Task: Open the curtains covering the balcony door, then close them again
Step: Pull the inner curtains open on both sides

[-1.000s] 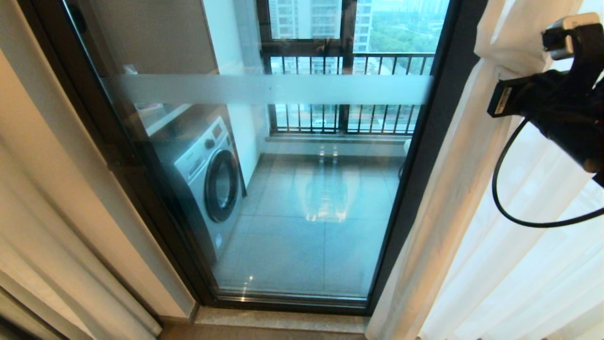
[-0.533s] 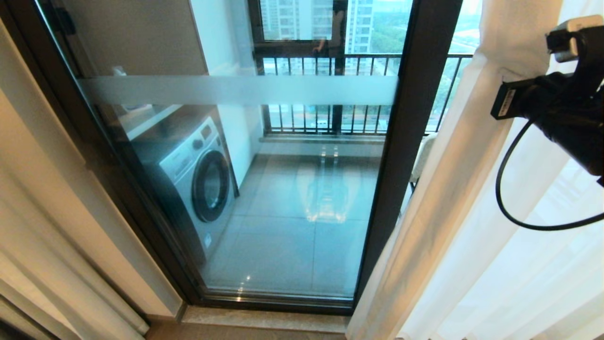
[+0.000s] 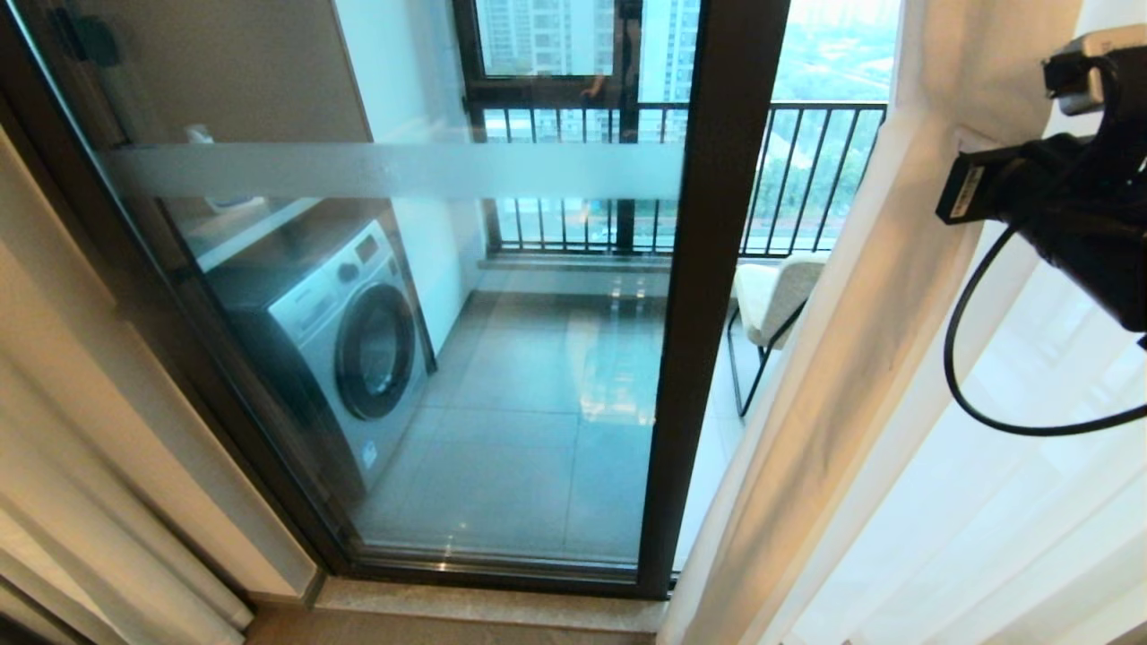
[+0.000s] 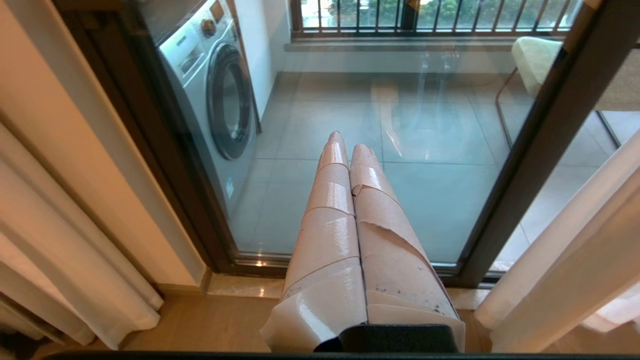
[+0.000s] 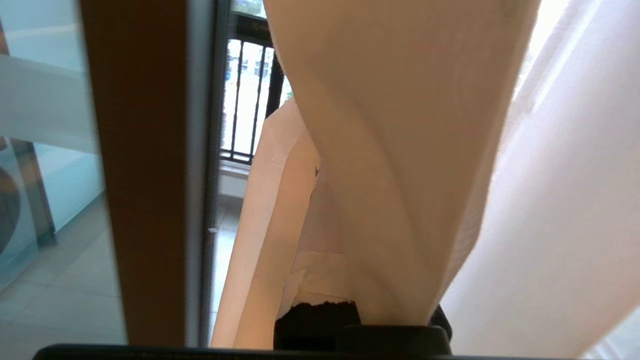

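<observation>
The balcony door (image 3: pixel 403 170) is glass with a frosted band and a dark frame post (image 3: pixel 708 269). A sheer white curtain (image 3: pixel 860 358) hangs at the right, its hemmed edge drawn clear of the post. My right gripper (image 3: pixel 972 148) is raised at the upper right and shut on that edge. In the right wrist view the curtain (image 5: pixel 400 150) drapes over my right gripper (image 5: pixel 310 150), hiding one taped finger. My left gripper (image 4: pixel 349 142) is shut and empty, carried low, pointing at the door's bottom rail.
Behind the glass stand a washing machine (image 3: pixel 349 331), a cream chair (image 3: pixel 771 296) and a black-barred railing (image 3: pixel 806 179). Another bunched curtain (image 3: pixel 54 502) hangs beside the wall at the left. A stone sill (image 3: pixel 493 609) runs under the door.
The whole scene has slid left, so the camera has moved right. The held curtain edge has gone with it, uncovering the open doorway right of the post and the chair.
</observation>
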Tool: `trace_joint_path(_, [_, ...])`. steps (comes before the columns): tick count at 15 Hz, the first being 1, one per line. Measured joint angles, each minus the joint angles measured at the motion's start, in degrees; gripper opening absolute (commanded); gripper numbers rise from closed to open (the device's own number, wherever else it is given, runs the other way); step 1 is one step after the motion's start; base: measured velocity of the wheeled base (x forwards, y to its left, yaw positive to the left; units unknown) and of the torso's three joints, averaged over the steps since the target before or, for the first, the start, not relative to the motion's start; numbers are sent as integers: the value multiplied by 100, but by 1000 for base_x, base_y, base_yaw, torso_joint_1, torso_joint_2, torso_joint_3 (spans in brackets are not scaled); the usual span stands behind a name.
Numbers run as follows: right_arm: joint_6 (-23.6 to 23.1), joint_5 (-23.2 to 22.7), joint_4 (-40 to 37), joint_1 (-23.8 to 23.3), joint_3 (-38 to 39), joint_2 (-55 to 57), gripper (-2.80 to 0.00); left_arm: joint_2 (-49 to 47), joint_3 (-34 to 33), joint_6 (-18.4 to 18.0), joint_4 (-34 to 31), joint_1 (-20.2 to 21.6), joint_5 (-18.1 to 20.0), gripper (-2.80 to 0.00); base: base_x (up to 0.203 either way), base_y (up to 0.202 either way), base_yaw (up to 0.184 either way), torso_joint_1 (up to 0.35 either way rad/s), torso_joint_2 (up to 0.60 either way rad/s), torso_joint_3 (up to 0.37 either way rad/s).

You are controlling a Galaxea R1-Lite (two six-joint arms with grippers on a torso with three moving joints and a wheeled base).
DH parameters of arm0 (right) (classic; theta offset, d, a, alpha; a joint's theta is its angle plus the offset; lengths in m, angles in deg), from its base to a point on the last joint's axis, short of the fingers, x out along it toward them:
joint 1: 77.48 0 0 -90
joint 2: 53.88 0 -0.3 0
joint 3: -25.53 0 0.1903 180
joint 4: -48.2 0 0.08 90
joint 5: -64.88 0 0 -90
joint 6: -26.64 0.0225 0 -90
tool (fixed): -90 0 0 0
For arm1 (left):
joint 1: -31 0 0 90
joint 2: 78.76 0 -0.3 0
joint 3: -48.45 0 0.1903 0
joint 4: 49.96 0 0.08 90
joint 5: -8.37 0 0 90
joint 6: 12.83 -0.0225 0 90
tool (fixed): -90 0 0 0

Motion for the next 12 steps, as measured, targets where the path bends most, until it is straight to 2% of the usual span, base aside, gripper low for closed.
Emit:
trace_joint_path(3, [9, -4, 311, -47, 13, 0, -280, 0, 0, -1, 4, 0, 5, -280, 0, -185, 4, 3, 0, 1])
trace_joint_path(12, [17, -15, 324, -64, -66, 0, -280, 0, 0, 44, 4, 0, 2, -280, 0, -185, 1, 0, 2, 2])
